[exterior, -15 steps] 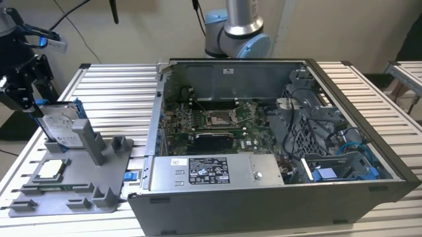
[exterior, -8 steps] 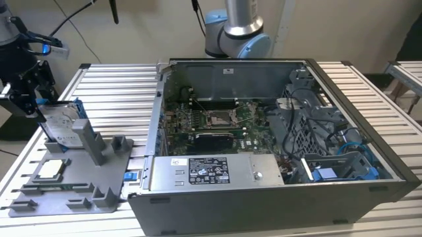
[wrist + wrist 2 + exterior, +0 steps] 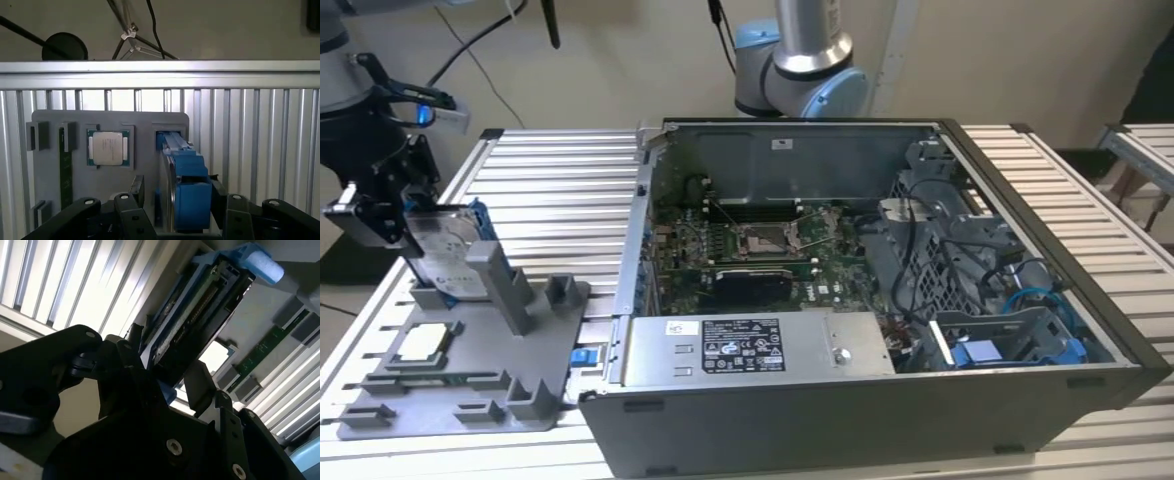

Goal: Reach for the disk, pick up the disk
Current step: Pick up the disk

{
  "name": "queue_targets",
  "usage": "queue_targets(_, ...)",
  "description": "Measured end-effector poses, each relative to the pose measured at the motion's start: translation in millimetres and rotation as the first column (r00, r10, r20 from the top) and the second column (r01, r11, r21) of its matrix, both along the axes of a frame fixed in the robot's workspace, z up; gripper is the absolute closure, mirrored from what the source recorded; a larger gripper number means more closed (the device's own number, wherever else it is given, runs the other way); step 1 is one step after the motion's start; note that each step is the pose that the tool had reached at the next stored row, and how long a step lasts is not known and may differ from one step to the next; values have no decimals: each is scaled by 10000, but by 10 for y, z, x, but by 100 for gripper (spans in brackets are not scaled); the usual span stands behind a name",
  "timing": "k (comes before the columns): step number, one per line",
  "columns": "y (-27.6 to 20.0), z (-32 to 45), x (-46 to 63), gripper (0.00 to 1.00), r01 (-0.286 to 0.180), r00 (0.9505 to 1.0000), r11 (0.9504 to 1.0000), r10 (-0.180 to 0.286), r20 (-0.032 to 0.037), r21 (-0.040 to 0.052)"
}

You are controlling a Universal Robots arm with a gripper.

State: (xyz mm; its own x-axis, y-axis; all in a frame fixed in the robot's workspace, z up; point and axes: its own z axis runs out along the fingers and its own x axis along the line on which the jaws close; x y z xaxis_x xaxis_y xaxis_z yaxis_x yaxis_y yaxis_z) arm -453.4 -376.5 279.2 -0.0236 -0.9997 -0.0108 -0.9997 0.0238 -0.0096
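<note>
Two fingers (image 3: 138,186) of hand (image 3: 178,186) straddle upright disk (image 3: 192,202) — narrowly open.

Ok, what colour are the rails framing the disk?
Bright blue, clearest in the first wrist view along the disk.

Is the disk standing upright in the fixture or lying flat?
Upright. In the exterior view the disk stands on edge in the grey fixture, its labelled face vertical.

open computer case (image 3: 854,425), grey fixture (image 3: 467,385), chip (image 3: 424,343)
</note>
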Motion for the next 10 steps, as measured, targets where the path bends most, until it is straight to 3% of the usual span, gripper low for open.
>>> queue_targets(4,0,-16,0,0,-1,10000,9999,1,4,114)
queue_targets(10,0,-17,0,0,1,10000,9999,-1,5,115)
